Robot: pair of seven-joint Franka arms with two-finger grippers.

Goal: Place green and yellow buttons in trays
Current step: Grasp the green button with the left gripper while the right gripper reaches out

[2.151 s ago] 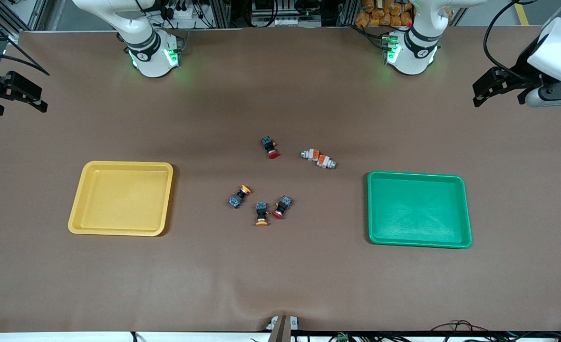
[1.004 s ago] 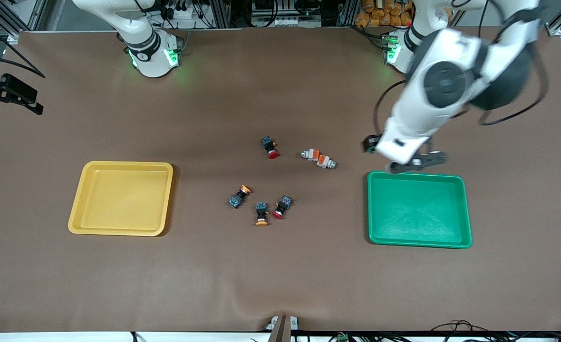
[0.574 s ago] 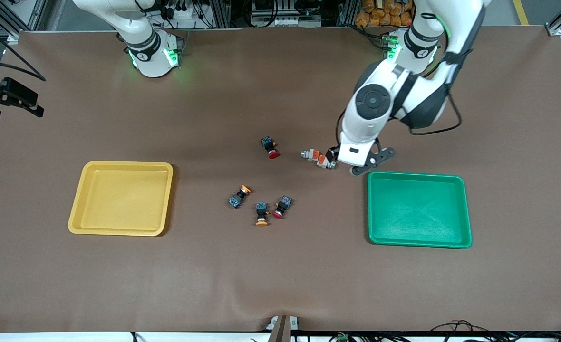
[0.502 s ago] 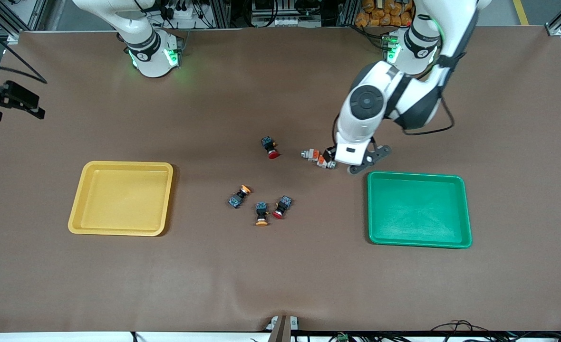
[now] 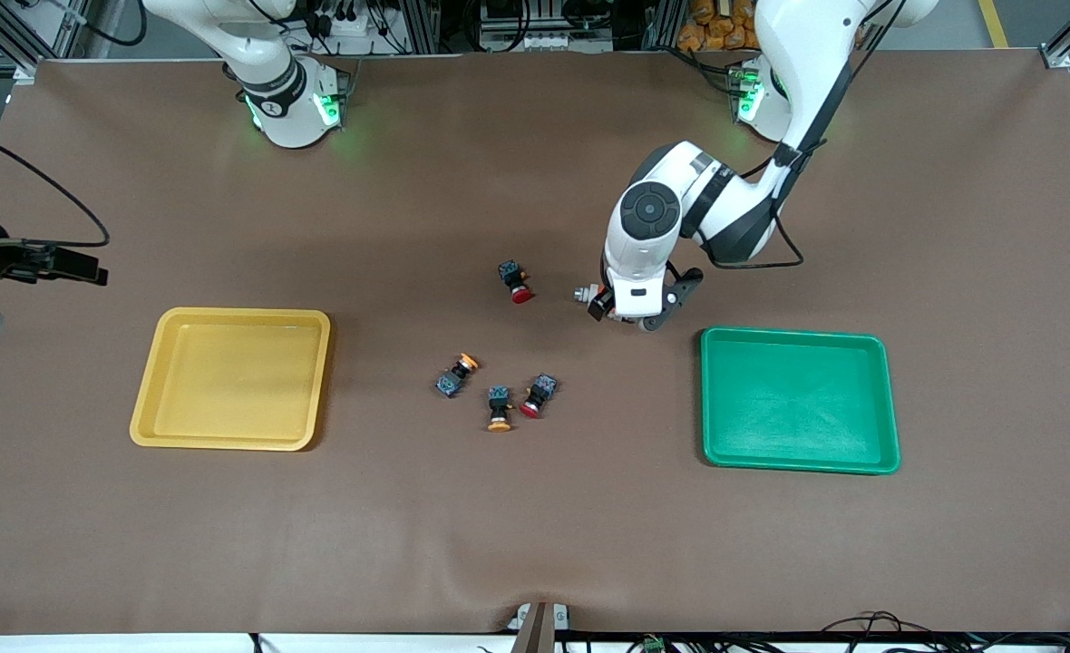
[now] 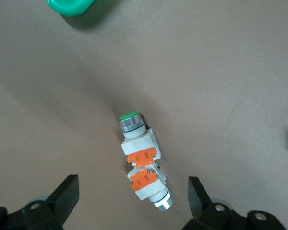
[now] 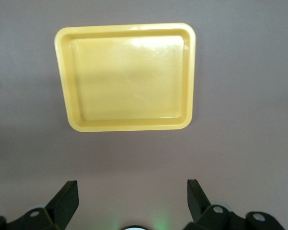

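Observation:
Two whitish-grey buttons with orange blocks [image 6: 140, 143] lie end to end on the mat; one has a green cap [image 6: 129, 116]. My left gripper [image 6: 132, 196] is open and low over them, one finger on each side of the nearer button [image 6: 146, 184]. In the front view my left gripper [image 5: 624, 310] hides all but one grey end [image 5: 580, 293]. Two yellow-orange-capped buttons [image 5: 456, 375] [image 5: 499, 408] lie mid-table. The yellow tray [image 5: 231, 376] and the green tray [image 5: 798, 399] are empty. My right gripper [image 5: 82, 270] is open and empty, up in the air beside the yellow tray [image 7: 129, 125].
Two red-capped black buttons lie on the mat, one [image 5: 515, 281] beside the grey pair, one [image 5: 537, 395] touching distance from a yellow-capped button. A corner of the green tray [image 6: 72, 5] shows in the left wrist view.
My left arm has swung in from its end of the table, past the green tray, and come down over the grey buttons. My right gripper has shifted a little toward the yellow tray.

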